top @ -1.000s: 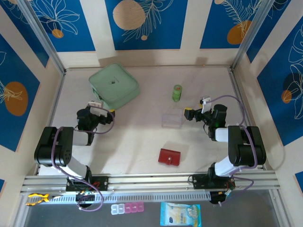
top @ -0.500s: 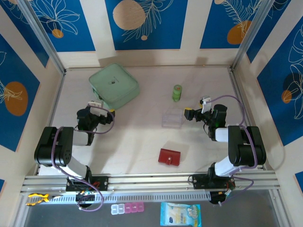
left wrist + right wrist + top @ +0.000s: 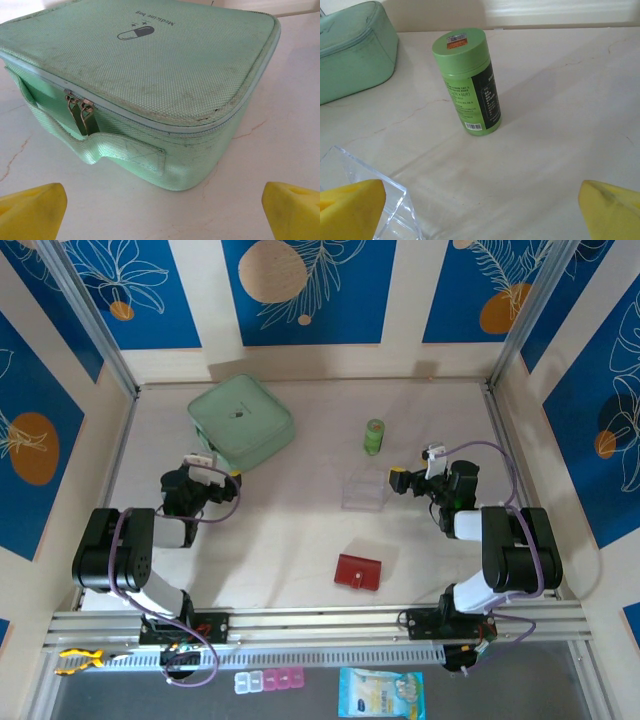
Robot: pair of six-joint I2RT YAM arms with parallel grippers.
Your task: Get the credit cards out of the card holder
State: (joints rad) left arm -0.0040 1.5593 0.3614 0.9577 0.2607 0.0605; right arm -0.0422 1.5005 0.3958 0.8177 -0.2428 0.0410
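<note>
While closed, card holder (image 3: 358, 572) (flat, untouched).

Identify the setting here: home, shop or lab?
Probably a robot test cell: a left arm and right arm bolted to an aluminium rail, blue patterned panels walling the table, and loose props like a mint-green case and green canister.
</note>
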